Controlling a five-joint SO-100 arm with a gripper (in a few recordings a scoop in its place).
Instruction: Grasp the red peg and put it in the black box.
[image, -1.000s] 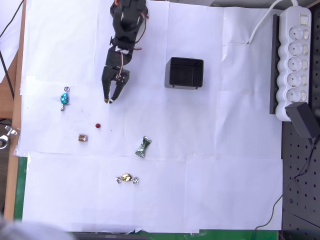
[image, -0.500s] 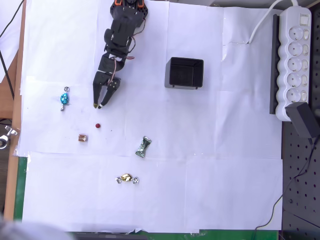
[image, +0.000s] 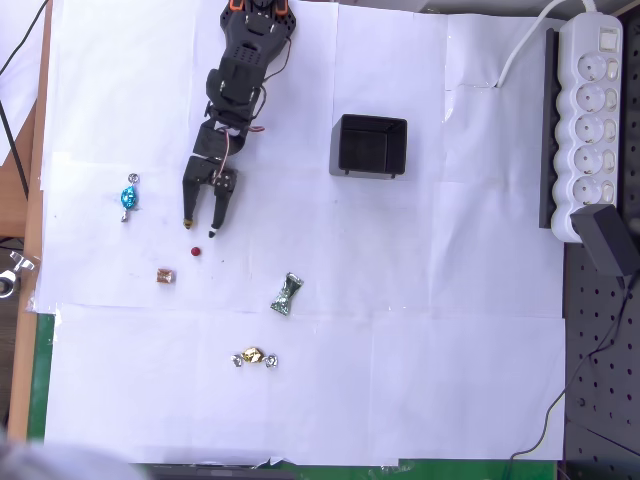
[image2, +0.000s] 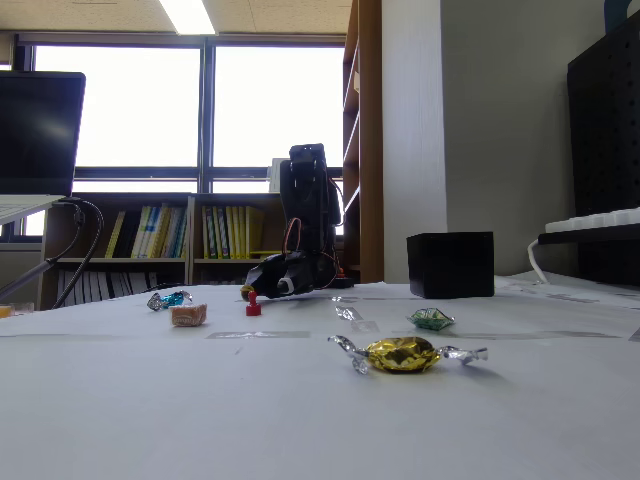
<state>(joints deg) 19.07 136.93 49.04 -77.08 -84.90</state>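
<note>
The black arm reaches down the white surface (image: 400, 260) in the overhead view. Its claw (image: 200, 226) is open, with the two fingers spread apart like a V. It holds nothing. The tips point down at the paper, and you cannot tell if they touch it.

The black box (image: 369, 146) sits to the right of the arm in the overhead view, well apart from the claw. Its inside looks dark, and nothing can be made out in it. In the fixed view the black box (image2: 450, 265) stands at the right, and its inside is hidden.

The red peg (image: 196, 252) lies on the surface just below the open claw tips in the overhead view, not touching them. In the fixed view the red peg (image2: 253, 304) stands just in front of the low claw (image2: 262, 285).

Four wrapped candies lie around: a blue candy (image: 129, 198), a small brown candy (image: 166, 276), a green candy (image: 287, 295) and a gold candy (image: 254, 357).
</note>
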